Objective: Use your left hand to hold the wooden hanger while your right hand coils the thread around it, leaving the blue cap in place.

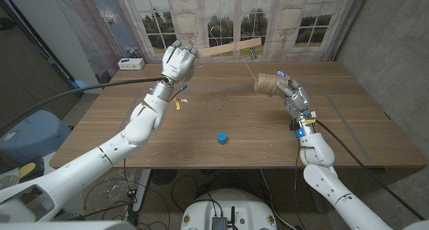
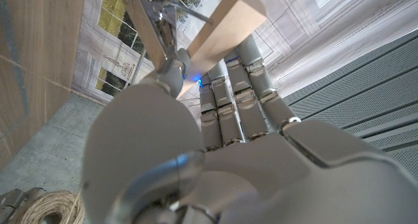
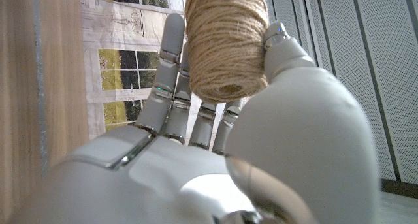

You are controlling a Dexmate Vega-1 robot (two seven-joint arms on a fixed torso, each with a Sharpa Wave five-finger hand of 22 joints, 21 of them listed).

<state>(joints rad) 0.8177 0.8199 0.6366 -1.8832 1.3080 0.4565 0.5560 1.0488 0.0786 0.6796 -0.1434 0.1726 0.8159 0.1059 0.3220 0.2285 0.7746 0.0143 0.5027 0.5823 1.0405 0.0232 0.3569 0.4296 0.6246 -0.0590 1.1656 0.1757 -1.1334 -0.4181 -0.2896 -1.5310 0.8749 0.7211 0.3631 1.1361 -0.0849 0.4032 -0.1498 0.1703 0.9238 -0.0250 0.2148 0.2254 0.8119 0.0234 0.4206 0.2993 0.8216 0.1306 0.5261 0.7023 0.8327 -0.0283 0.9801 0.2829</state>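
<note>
Left robot hand (image 1: 178, 61) grips wooden hanger (image 1: 231, 47), raised above desk (image 1: 167, 139). Right robot hand (image 1: 293, 96) holds twine spool (image 1: 267, 84); blue cap (image 1: 221, 137) lies between them, nearer the robot.

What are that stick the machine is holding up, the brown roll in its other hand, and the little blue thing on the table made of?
The hanger in the left hand looks like pale, unpainted wood with a metal hook. The spool held by the right hand looks like rough jute-like twine, fuzzy and tan in the right wrist view. The blue cap is probably plastic, being smooth and evenly coloured, though it is too small to tell.
</note>
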